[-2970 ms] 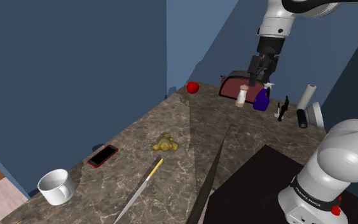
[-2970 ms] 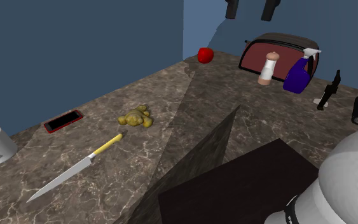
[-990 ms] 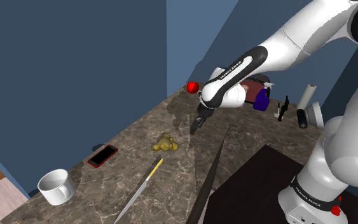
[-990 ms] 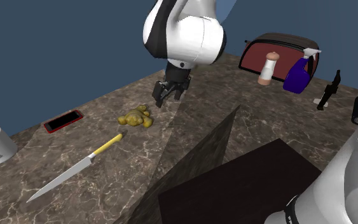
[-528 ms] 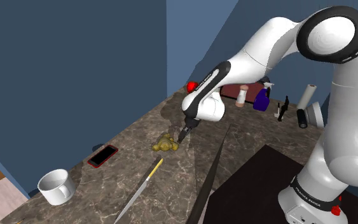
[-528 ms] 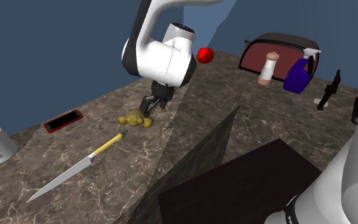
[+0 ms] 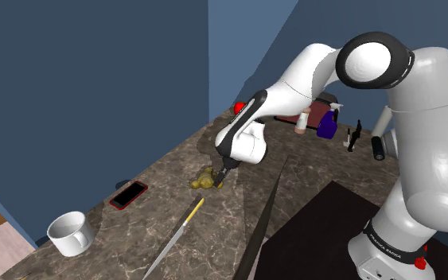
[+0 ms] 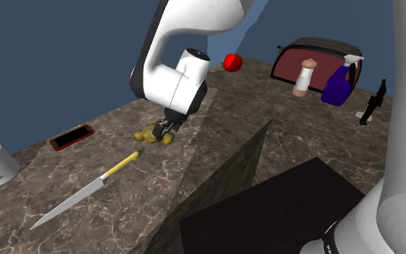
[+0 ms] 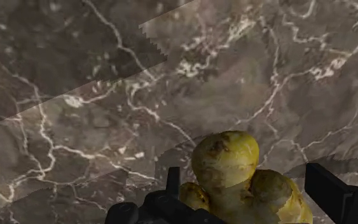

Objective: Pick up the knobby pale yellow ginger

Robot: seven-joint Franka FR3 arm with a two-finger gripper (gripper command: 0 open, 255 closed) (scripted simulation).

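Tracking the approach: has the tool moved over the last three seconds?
Yes. From above the toaster the tool came down and toward the second exterior view's left, to the ginger.

A home kitchen: a dark marble counter [image 8: 252,108] against blue walls [image 8: 86,43] carries a toaster [image 8: 316,54], a shaker [image 8: 304,78], a spray bottle [image 8: 336,88], a mug [image 7: 71,233], a knife [image 8: 86,191], an apple [image 8: 231,62] and ginger [image 8: 145,135]
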